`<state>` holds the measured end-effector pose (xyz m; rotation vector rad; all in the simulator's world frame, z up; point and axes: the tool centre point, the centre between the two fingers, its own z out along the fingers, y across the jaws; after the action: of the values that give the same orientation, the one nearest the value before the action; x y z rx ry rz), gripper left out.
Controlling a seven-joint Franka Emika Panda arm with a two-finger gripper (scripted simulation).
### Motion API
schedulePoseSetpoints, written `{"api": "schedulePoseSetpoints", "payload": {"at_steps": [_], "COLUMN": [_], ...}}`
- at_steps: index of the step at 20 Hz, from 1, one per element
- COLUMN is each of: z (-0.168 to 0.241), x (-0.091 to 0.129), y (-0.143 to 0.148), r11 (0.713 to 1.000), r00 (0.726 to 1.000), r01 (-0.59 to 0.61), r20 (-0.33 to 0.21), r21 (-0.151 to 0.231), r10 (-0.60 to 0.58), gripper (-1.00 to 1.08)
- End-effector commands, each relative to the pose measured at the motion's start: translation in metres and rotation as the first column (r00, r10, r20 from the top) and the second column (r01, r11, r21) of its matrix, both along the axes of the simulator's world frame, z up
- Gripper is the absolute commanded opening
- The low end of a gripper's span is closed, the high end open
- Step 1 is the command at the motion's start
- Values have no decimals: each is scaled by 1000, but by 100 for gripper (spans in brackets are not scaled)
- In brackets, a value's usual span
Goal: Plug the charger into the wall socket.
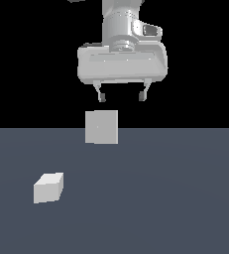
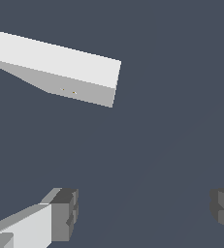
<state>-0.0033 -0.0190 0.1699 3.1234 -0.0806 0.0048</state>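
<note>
The charger [image 1: 48, 187] is a small pale box lying on the dark floor toward the exterior view's left, near the front. The wall socket [image 1: 101, 127] is a larger flat square block standing upright farther back, with a faint mark at its centre. My gripper [image 1: 122, 96] hangs high above the floor, over the socket and slightly to the exterior view's right, open and empty. In the wrist view the socket [image 2: 60, 63] shows from above with two tiny dots on its face, and both dark fingertips [image 2: 65, 213] are spread wide. The charger is out of the wrist view.
The floor [image 1: 175, 198] is a flat dark blue-grey plane with a black background behind it. Nothing else stands on it in either view.
</note>
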Motion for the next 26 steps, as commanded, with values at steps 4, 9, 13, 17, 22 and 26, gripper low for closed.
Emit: {"api": "schedulePoseSetpoints", "payload": {"at_steps": [4,9,13,17,22,26], "z": [-1,-9,-21,-38,-64,-82], "x": [-1,-9,-20,-37,-64,-83], "y": [2,11,25,44,72,90], "r11": [1000,1000,998,995,985,976], "r00": [1000,1000,998,994,984,975], "r01": [-4,-25,-57,-103,-173,-219], "r20": [1,5,11,20,34,44], "r21": [0,2,4,7,12,14], "r10": [4,25,57,103,173,219], "gripper": [100,100,100,100,100,100]}}
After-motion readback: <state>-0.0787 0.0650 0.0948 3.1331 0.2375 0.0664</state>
